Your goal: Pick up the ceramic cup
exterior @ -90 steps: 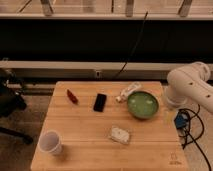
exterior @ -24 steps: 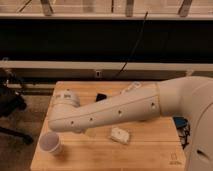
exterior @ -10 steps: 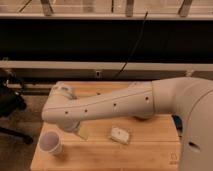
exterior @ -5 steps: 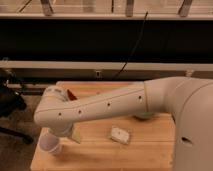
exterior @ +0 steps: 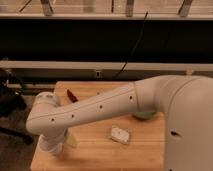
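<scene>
Smooth white arm [exterior: 100,107] spans the pale wooden table [exterior: 100,150]. The gripper [exterior: 51,142] hangs low at the table's near-left corner, hiding the cup; its grip cannot be told.

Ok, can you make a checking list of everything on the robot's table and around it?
Surface: wooden table, flat and level.
Job's things: ceramic cup at the front left corner, mostly hidden by the arm.
Clutter: red item, white packet, green bowl peeking from under the arm.
Grippers: gripper down above the cup.
Cables: black cable hanging behind the table.
Surroundings: dark chair on the left.
</scene>
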Robot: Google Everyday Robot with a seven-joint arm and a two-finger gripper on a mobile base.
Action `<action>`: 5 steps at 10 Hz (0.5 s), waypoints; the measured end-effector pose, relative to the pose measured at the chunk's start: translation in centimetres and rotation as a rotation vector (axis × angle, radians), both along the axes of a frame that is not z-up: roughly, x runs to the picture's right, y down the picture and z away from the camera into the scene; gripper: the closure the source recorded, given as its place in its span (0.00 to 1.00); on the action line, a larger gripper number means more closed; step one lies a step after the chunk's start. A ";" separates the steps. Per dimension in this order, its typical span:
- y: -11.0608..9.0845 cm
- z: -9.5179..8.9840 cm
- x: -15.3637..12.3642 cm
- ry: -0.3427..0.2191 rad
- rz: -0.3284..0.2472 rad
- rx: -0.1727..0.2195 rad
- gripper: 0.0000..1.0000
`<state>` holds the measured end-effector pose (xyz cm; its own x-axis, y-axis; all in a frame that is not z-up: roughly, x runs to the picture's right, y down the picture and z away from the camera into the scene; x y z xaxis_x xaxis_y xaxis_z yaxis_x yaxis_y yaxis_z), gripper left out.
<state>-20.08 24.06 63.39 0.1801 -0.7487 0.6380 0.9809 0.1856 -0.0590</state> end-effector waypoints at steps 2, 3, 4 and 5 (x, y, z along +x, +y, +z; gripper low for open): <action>0.4 0.1 -0.3 -0.004 -0.011 0.001 0.20; 0.6 0.4 -0.4 -0.005 -0.015 0.005 0.20; 0.8 0.7 -0.5 -0.005 -0.018 0.006 0.20; 1.1 1.5 -0.5 -0.004 -0.021 0.007 0.20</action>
<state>-20.55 25.17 64.86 0.1618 -0.7568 0.6333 0.9848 0.1652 -0.0541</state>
